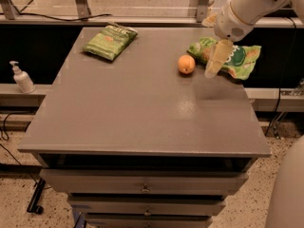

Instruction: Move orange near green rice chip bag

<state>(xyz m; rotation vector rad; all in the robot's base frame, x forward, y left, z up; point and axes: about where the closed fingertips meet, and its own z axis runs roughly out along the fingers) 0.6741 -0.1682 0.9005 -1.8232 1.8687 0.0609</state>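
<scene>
The orange [186,64] rests on the grey table [142,108] at the back right. It sits just in front of the left end of the green rice chip bag [237,57], which lies flat by the table's right edge. My gripper [214,64] hangs down from the arm at the upper right. It is just to the right of the orange and in front of the bag's middle, with its tip well above the tabletop. It holds nothing that I can see. The arm covers part of the bag.
A smaller dull olive-green bag [110,42] lies at the table's back left. A white pump bottle [21,78] stands on a low ledge left of the table. Drawers run below the table's front edge. A rail and glass stand behind.
</scene>
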